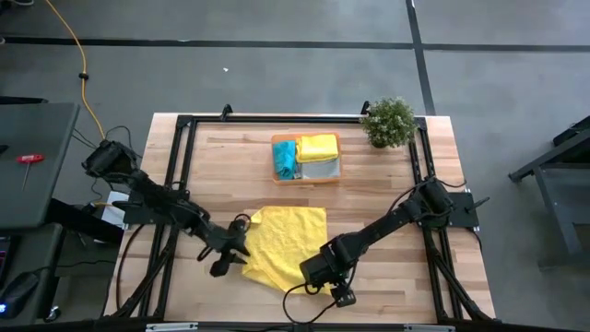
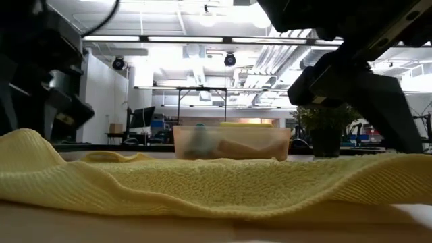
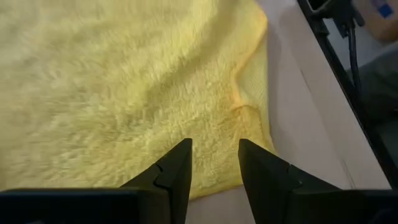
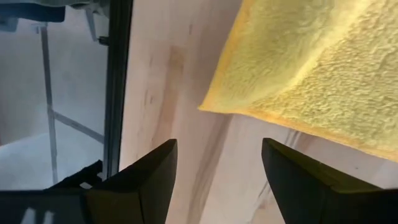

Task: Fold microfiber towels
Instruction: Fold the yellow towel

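Left gripper (image 1: 241,242) sits low at the yellow towel's (image 1: 284,242) edge, jaws narrowly apart w/ nothing in them, towel spread right in front. Towel lies rumpled on the worktop (image 1: 387,184) btwn both arms. Right gripper (image 4: 217,168) at the towel's other side, jaws wide & empty, a towel corner just beyond them. Tray (image 1: 307,177) w/ folded towels (image 1: 317,148) sits well past both.

L arm reaches in low from the left side, left gripper (image 1: 241,247) w/ jaws apart, nothing held. R arm stretches diagonally from the right side, right gripper (image 1: 343,297) near front edge, jaws wide, empty.
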Controlling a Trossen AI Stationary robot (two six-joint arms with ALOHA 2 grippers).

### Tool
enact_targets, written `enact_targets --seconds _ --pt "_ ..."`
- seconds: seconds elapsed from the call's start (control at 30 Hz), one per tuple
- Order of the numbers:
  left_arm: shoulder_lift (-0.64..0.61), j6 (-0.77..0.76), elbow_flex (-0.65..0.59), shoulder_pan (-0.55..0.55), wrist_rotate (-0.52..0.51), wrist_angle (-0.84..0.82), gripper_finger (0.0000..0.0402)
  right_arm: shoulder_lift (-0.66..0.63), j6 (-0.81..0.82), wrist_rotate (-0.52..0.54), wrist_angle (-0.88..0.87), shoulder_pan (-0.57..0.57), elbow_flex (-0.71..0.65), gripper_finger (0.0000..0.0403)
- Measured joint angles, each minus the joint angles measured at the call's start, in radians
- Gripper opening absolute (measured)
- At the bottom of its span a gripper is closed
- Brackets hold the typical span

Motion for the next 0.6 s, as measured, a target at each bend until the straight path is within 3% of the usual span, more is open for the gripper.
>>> enact_targets --seconds 0.13,0.37,0.6 --pt "0.065 0.000 0.000 0.050 0.083 0.090 0.0120 0.000 0.002 0.004 0.000 -0.005 0.000 0.0227" --pt "0.154 0.026 0.022 0.061 0.027 0.159 0.0114 0.000 0.053 0.041 0.001 -0.005 0.000 0.0227" --pt "0.263 0.102 0.095 0.037 -0.001 0.156 0.0043 0.000 0.074 0.048 0.005 -0.005 0.000 0.0227"
